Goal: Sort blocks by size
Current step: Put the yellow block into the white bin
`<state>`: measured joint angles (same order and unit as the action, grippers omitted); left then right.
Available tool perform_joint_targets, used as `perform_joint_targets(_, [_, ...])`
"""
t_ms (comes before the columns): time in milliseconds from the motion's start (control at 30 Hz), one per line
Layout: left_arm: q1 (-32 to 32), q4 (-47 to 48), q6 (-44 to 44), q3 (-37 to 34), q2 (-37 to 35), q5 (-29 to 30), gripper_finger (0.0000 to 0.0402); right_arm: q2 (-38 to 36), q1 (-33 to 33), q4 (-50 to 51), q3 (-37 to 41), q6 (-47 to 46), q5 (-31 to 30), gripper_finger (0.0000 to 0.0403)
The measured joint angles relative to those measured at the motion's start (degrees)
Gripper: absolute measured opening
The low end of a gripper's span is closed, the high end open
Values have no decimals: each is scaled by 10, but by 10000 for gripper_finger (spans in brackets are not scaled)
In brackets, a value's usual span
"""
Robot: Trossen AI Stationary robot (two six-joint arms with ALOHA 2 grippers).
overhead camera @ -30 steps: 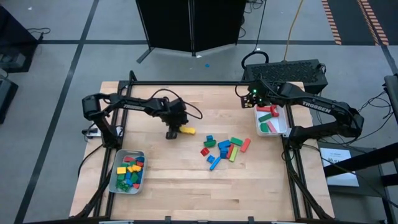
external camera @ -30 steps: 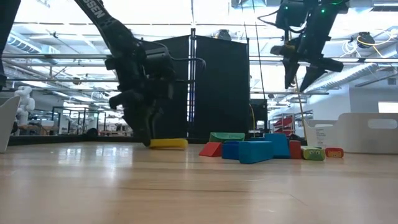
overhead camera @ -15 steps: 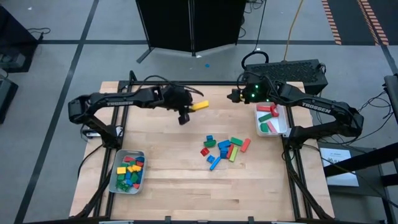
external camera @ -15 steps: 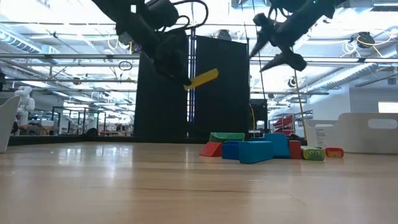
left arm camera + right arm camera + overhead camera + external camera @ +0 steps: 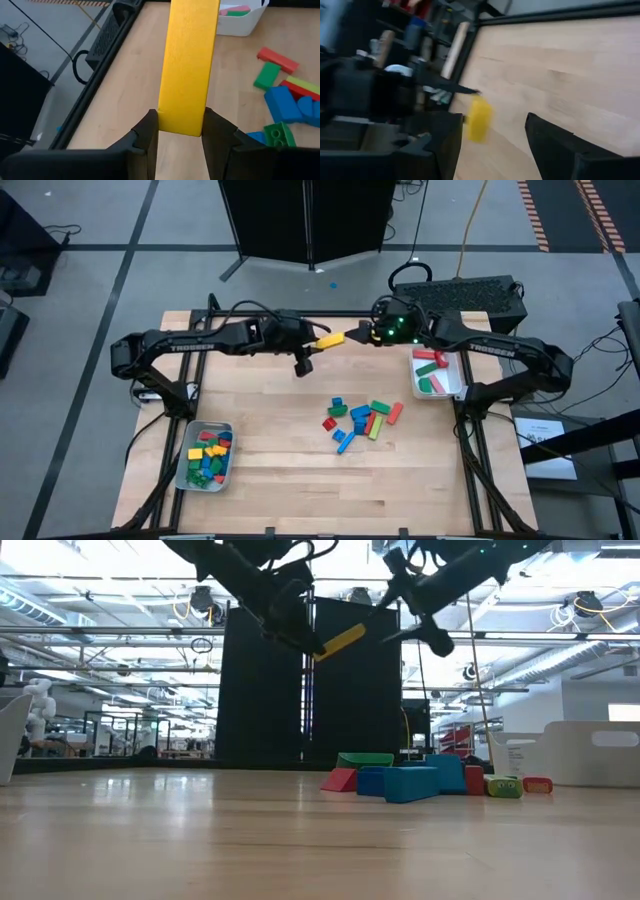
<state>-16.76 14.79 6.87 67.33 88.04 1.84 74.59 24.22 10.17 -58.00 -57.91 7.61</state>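
Wooden desk (image 5: 270, 440) with a black frame | left claw (image 5: 180, 131) raised above the far middle, clamped on a long yellow block (image 5: 330, 339) | right claw (image 5: 366, 334) spread, empty, facing the block's free end | loose blocks (image 5: 360, 420) heaped mid-desk

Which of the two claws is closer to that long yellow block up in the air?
Left. The left gripper is clamped on one end of the yellow block; the right gripper, jaws open, faces its other end without touching.

Yellow bar (image 5: 189, 65) clamped between fingers (image 5: 146, 131); blocks (image 5: 282, 100) on table (image 5: 120, 95).
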Motion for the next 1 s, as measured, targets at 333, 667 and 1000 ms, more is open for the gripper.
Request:
perform_joint_targets(333, [7,-4,11,0,0,15,104,23,-19,-76,0,-6,3,210])
perform_joint_targets(667, [7,-11,12,0,0,16,104,59,-37,-91,0,-19,-1,210])
perform_joint_targets(1000, [11,-11,15,0,0,15,104,78,-38,-116,0,-11,-1,145])
